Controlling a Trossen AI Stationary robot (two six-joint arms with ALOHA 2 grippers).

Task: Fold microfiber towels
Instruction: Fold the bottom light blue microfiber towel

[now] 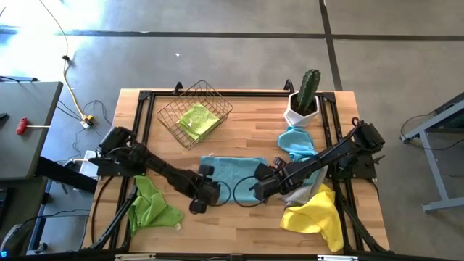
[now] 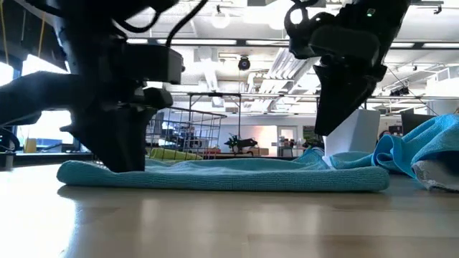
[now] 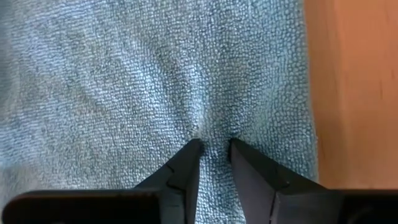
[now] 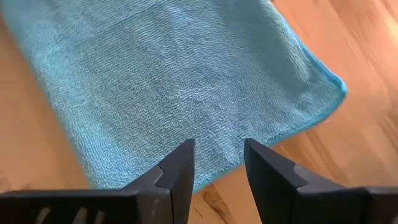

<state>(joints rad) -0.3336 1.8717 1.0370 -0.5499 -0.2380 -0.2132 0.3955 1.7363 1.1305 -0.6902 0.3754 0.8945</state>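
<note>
Left gripper (image 3: 214,148) pinched narrowly into the light blue towel (image 1: 233,171); right gripper (image 4: 217,154) hung open over its edge, so an uneven lift could've bunched the fold.

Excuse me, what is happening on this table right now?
A two-armed robot is folding microfiber towels. Both grippers are down at a light blue towel spread flat mid-table: the left gripper pinches its cloth, the right gripper hovers open over its edge. One green towel lies in the wire basket; others wait around.
</note>
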